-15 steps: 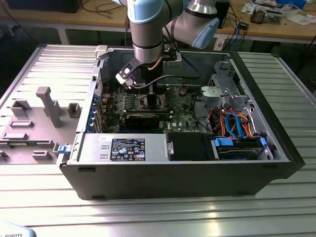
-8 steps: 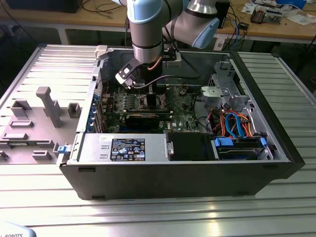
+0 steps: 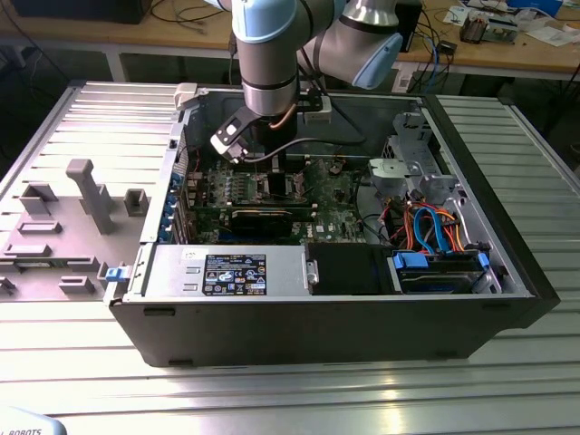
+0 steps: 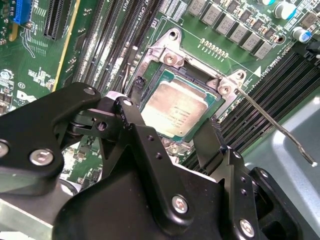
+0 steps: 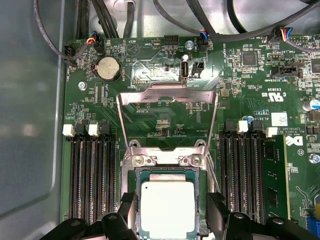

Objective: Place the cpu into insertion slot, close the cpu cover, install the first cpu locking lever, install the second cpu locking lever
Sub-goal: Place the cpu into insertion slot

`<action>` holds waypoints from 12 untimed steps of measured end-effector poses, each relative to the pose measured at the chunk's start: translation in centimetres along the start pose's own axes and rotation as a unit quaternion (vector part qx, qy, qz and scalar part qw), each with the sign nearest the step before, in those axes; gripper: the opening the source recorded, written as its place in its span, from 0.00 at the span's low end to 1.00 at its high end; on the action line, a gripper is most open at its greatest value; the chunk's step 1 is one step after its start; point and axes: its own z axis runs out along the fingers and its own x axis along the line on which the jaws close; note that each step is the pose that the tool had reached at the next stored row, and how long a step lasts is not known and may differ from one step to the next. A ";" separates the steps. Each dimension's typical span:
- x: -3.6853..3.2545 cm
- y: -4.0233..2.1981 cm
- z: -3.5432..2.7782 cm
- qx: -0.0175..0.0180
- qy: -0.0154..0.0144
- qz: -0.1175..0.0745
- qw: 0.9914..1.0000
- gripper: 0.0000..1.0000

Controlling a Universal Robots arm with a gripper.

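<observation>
The cpu (image 5: 167, 207) (image 4: 180, 105), a flat silver-grey square, lies level inside the insertion slot (image 5: 165, 161) (image 4: 172, 57) on the green board. In both wrist views my gripper (image 5: 172, 201) (image 4: 170, 131) hangs just above it, open. One black finger (image 5: 128, 207) stands on each side of the chip without touching it. The cpu cover (image 5: 170, 93), a thin silver frame with a square window, is swung back from its hinge and stands open. A thin locking lever (image 4: 280, 127) sticks up free beside the socket. In the exterior view the gripper (image 3: 272, 165) is down inside the computer case.
Rows of memory slots (image 5: 90, 175) (image 5: 245, 170) flank the socket on both sides. A coin battery (image 5: 108, 68) and dark cables (image 5: 125, 20) lie beyond the cover. The case's walls (image 3: 362, 317) ring the board; a black graphics card (image 3: 263, 217) and drive cables (image 3: 426, 231) sit nearby.
</observation>
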 end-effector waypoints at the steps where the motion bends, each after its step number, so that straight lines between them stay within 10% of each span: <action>1: 0.00 -0.02 0.00 0.000 0.000 0.000 1.000 0.67; 12: 0.00 -0.12 -0.01 0.000 0.000 0.000 1.000 0.67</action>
